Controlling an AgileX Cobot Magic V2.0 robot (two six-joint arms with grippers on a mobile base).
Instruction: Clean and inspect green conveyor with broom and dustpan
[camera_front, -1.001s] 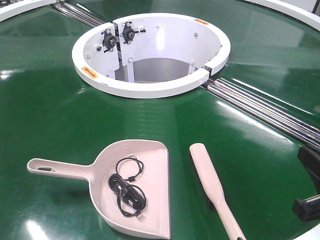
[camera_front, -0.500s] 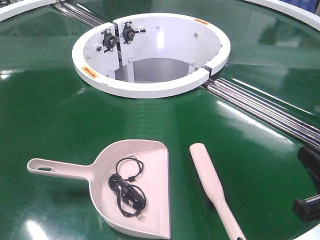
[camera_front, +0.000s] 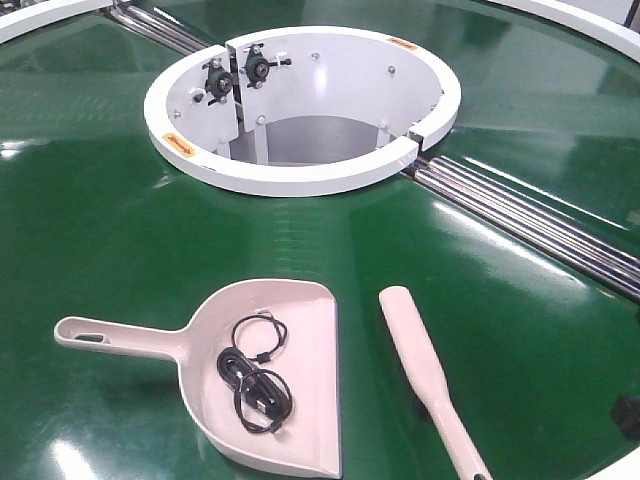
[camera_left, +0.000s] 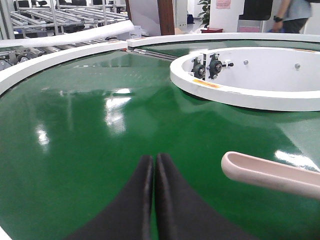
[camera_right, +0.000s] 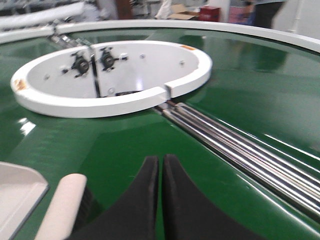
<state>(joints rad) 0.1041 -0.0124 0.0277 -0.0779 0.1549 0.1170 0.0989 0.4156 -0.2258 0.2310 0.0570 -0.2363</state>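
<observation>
in the front-facing view, the right gripper is leaving the right edge of the frame: the dark shape that filled the lower right a second ago and half a second ago is now shrinking to a small dark sliver at the lower right edge, baring more green conveyor there.

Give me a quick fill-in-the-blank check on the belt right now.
1. The coiled black cable lies inside the ____.
2. The broom lies to the ____ of the dustpan in the front view.
3. Both hands' fingers are ____.
Missing words: dustpan; right; shut
</observation>
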